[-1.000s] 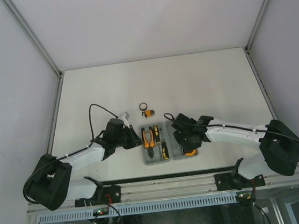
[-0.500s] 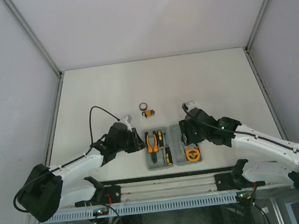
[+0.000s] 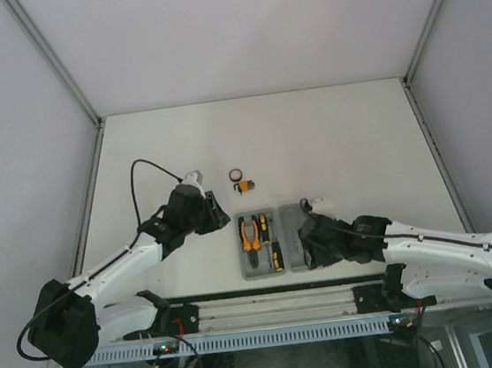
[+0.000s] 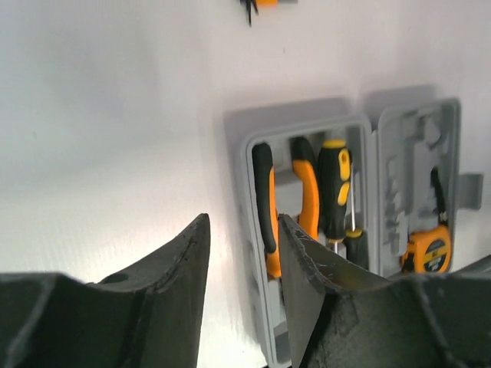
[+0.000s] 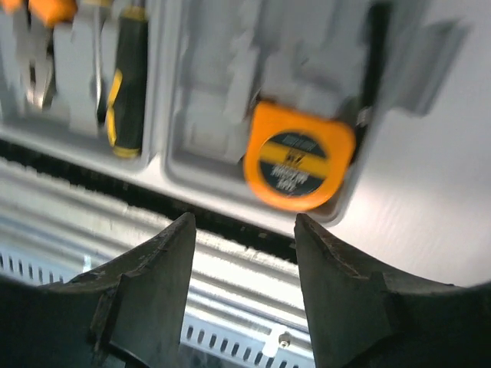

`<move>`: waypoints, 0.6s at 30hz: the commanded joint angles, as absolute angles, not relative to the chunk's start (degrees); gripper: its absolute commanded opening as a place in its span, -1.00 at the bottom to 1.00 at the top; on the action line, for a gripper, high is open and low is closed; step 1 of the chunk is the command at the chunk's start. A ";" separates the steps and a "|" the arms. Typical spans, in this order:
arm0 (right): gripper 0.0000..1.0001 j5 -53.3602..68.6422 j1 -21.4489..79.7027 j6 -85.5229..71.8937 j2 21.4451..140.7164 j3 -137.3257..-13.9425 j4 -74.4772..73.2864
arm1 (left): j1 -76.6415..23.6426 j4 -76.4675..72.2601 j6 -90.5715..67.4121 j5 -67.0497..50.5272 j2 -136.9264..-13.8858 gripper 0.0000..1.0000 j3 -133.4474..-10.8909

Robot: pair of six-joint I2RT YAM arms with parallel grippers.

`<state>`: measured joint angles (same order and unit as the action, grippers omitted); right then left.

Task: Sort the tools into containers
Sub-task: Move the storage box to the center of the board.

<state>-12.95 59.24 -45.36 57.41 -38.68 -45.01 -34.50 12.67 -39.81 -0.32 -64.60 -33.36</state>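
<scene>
Top view: bright, even, diffuse overhead light; white table (image 3: 330, 139) nearly washed out, shadows faint. Left wrist view: fairly sharp, soft shadow beside case (image 4: 406, 199). Right wrist view: motion blur, tape measure (image 5: 299, 157) smeared, edges soft.

**Right gripper** (image 5: 244, 230), seen from its own wrist. The two dark fingers (image 5: 146, 291) are held apart, and nothing is gripped between them. Ahead of the fingertips the grey tool case (image 5: 207, 115) is shown open. A round orange tape measure (image 5: 299, 157) is seated in a recess just beyond the gap. A black-and-yellow screwdriver (image 5: 126, 84) is lodged in the adjoining half, beyond the finger at the view's left. Farther out, blurred orange handles (image 5: 54, 9) are cut off. A metal rail (image 5: 238, 295) is seen beneath the gap.
</scene>
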 commanded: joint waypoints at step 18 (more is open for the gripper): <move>0.17 -21.36 75.17 -66.78 75.35 -39.41 -34.67 | -28.13 19.24 -33.32 2.80 -76.68 0.14 -56.03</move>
<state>-17.76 76.64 -65.49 73.41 -36.77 -36.42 -28.93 17.87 -35.07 1.41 -75.05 -51.70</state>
